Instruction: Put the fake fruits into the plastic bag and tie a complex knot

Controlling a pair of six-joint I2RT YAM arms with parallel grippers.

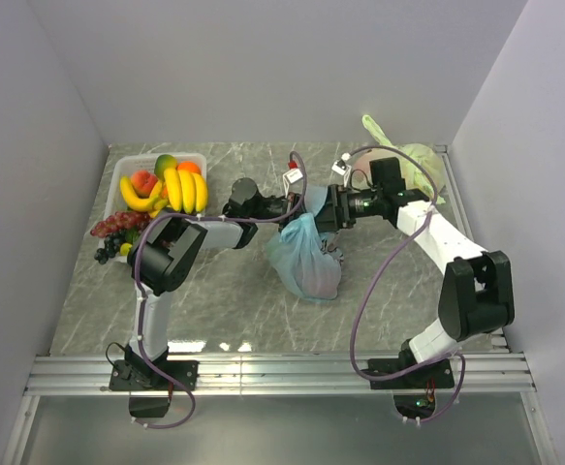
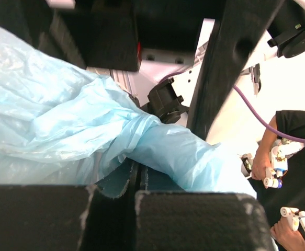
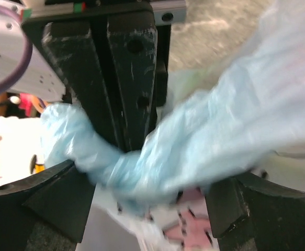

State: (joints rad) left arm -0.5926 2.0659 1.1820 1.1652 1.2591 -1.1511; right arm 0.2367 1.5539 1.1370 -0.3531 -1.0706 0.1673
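The light-blue plastic bag [image 1: 301, 260] sits mid-table, with something pink showing through its wall [image 3: 190, 226]. My left gripper [image 1: 290, 207] is above it, shut on a bunched handle ear [image 2: 157, 144]; its fingertips [image 2: 135, 175] are pressed together over the film. My right gripper [image 1: 327, 219] faces it from the right and is open. A twisted blue ear [image 3: 142, 167] runs across the gap between its fingers [image 3: 53, 201] without being pinched. The left gripper's fingers [image 3: 123, 78] show straight ahead of it. More fake fruits, bananas [image 1: 183, 189] and grapes [image 1: 115, 231], lie at the far left.
A white tray [image 1: 125, 174] at the back left holds the bananas, a peach and an orange. A pale yellow-green tied bag [image 1: 420, 167] lies at the back right, behind the right arm. Walls close in both sides, and a metal rail runs along the near edge.
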